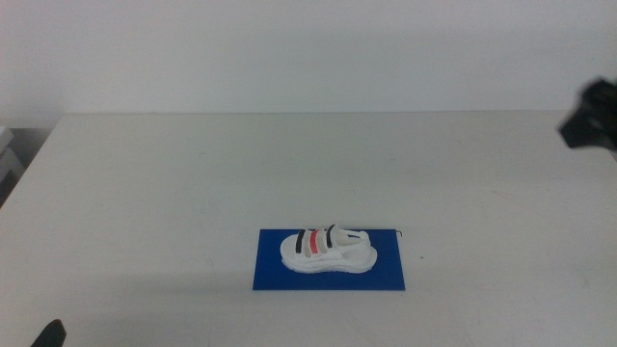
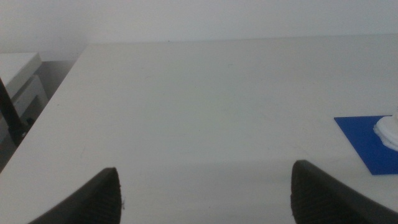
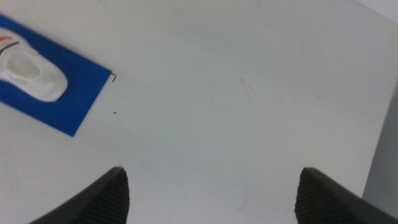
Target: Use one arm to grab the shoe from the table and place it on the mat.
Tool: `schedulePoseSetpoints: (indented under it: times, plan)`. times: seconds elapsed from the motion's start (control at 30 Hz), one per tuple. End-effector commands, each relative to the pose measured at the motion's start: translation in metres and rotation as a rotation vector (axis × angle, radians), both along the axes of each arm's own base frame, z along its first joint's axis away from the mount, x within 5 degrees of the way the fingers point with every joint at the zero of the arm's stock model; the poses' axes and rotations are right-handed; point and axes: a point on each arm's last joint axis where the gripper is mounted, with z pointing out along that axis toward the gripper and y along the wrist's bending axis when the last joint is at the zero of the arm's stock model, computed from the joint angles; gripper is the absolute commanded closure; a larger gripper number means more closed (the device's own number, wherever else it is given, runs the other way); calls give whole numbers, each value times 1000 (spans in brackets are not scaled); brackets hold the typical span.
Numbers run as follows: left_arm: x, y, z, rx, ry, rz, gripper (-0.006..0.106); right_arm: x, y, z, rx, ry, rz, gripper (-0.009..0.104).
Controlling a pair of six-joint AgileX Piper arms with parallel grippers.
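The white shoe (image 1: 328,249) with black and red straps lies on the dark blue mat (image 1: 330,274) near the front middle of the white table (image 1: 193,183). Its heel end shows in the right wrist view (image 3: 31,74) on the mat (image 3: 68,102), and a sliver of it (image 2: 388,132) and the mat (image 2: 370,144) shows in the left wrist view. My right gripper (image 3: 211,193) is open and empty, high at the right edge of the table (image 1: 593,118), away from the shoe. My left gripper (image 2: 205,196) is open and empty at the front left corner (image 1: 48,334).
A thin dark wire or thread (image 1: 386,230) lies at the mat's far right corner. The table's left edge (image 2: 59,93) and a grey-white unit (image 1: 8,159) beyond it are at the left. The table's right edge (image 3: 382,124) shows in the right wrist view.
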Motion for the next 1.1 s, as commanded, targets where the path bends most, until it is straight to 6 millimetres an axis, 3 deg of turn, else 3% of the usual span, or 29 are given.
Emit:
schedulePoseSetpoints:
  times: [0.0, 0.17, 0.37, 0.67, 0.83, 1.07]
  plan:
    - [1, 0, 6, -16, -85, 4, 7, -29, -16, 11, 68, -165, -74, 3]
    - [1, 0, 6, -16, -85, 4, 7, -80, -37, -24, 156, -343, -225, 3]
    - [1, 0, 6, -16, -85, 4, 7, -128, -41, -57, 199, -660, -282, 3]
    - [1, 0, 6, -16, -85, 4, 7, -158, -46, -107, 190, -950, -316, 3]
    - [1, 0, 6, -16, -85, 4, 7, -164, -46, -124, 179, -936, -312, 3]
    - [1, 0, 6, -16, -85, 4, 7, -165, -46, -132, 162, -928, -306, 3]
